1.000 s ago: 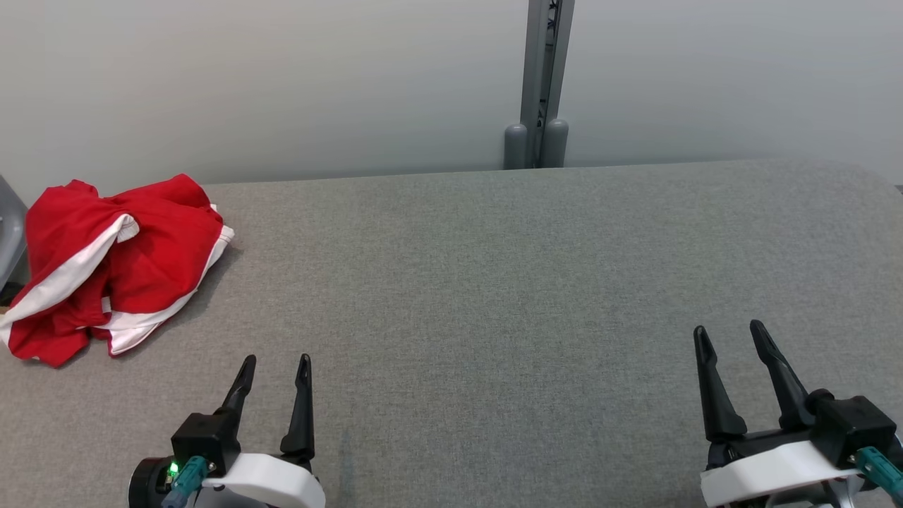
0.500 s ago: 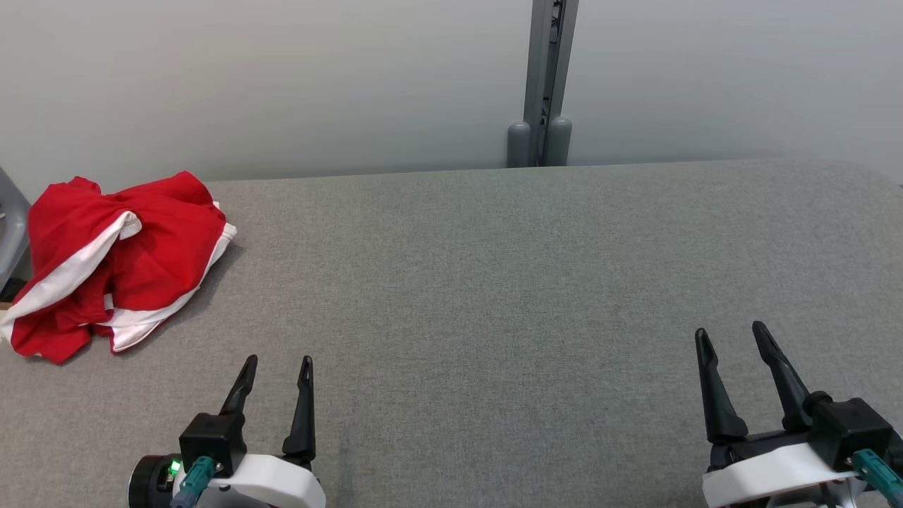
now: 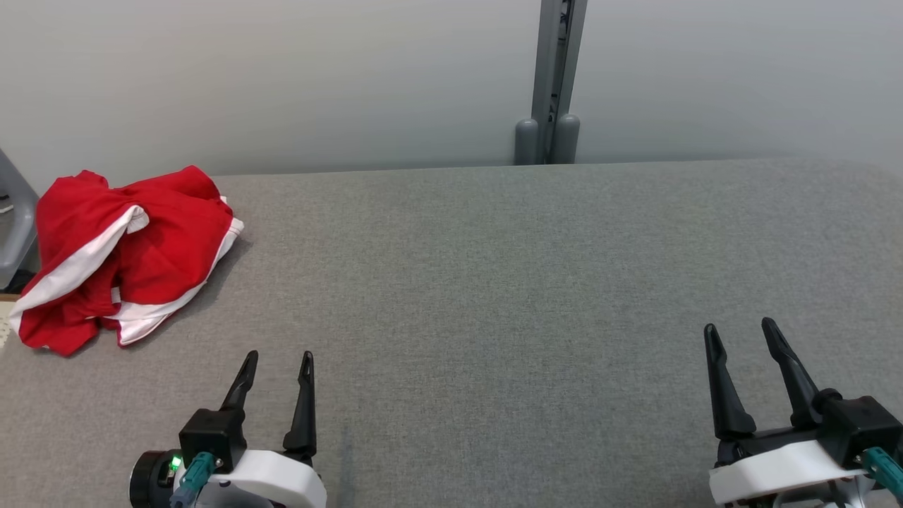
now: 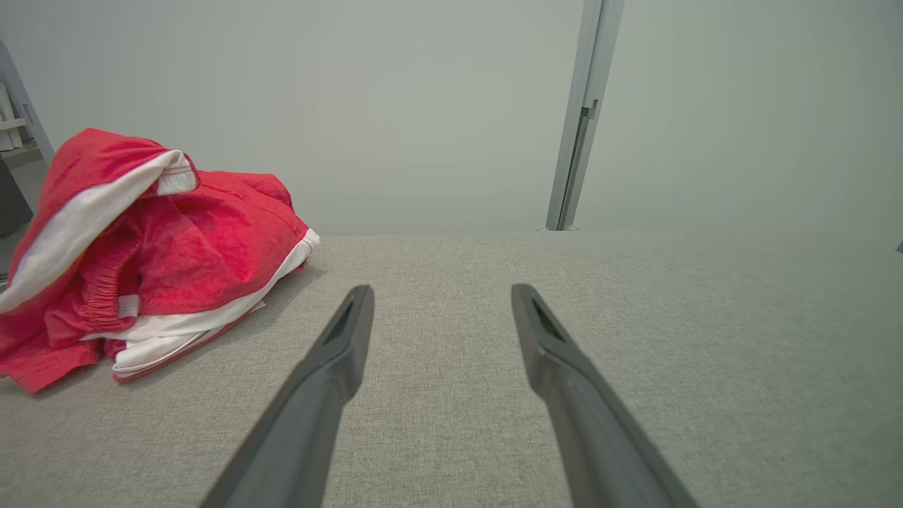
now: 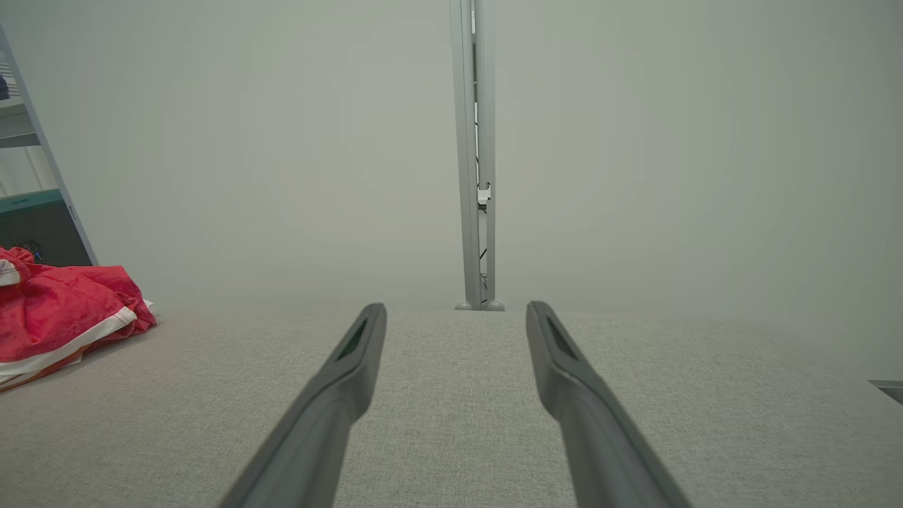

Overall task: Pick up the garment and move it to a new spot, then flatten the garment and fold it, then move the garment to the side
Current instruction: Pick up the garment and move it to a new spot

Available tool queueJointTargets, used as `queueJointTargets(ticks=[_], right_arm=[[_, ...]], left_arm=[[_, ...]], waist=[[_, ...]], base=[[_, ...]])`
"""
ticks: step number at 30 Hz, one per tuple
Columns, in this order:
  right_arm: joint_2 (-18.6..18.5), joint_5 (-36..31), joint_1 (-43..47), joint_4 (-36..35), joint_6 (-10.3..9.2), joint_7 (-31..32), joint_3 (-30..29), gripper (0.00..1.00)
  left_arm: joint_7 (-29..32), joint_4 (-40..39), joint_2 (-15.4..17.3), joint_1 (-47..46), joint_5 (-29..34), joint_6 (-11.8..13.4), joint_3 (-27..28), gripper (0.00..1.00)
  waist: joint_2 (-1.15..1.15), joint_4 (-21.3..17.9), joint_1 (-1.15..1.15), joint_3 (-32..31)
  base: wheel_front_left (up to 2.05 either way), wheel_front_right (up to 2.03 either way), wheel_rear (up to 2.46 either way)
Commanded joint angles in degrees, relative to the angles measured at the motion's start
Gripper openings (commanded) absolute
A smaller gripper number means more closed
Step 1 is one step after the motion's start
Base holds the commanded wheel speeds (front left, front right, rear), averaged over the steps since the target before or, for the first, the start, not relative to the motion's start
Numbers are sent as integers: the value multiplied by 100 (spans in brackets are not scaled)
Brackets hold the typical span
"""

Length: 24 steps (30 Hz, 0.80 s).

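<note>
Red garment with white trim, crumpled in a heap, sits on the grey fabric table at its far left corner, close to the back edge and reaching the left edge. Part of the white band is folded over on top.

Left gripper is low at the near left, fingers spread apart, holding nothing, over the table. The garment is ahead of it and off to its left, well apart. Between the two there is just grey table fabric.

Right gripper is at the near right, fingers also spread, holding nothing, well apart from the garment with the table's width between them.

A pale wall runs behind the table. A grey metal post stands upright against it past the back edge, right of centre, with two rounded caps at its base. A grey shelf rack stands beyond the table's left end, just behind the garment. What is on it is too small to tell.
</note>
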Motion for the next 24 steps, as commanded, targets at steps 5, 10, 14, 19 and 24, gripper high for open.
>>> queueJointTargets(ticks=[5,10,14,19,24], right_arm=[[-39,-8,26,-54,11,-30,-19,100],[-39,-18,-5,-100,10,-30,-64,100],[-38,-34,-53,-138,10,-30,-78,100],[-40,-80,-125,-157,10,-30,-67,100],[-39,-143,-202,-176,10,-29,-61,100]], left_arm=[[-29,-14,31,-114,-8,8,21,100],[-26,-90,32,-179,-8,18,12,100],[-22,-167,32,-235,-15,39,41,100],[-21,-230,27,-225,-60,62,92,100],[-22,-289,27,-182,-130,105,121,100]], waist=[[0,263,0,44],[0,723,0,125],[0,1170,0,219],[0,1724,0,324],[0,2206,0,441]], base=[[0,0,0],[0,0,0],[0,0,0],[0,0,0],[0,0,0]])
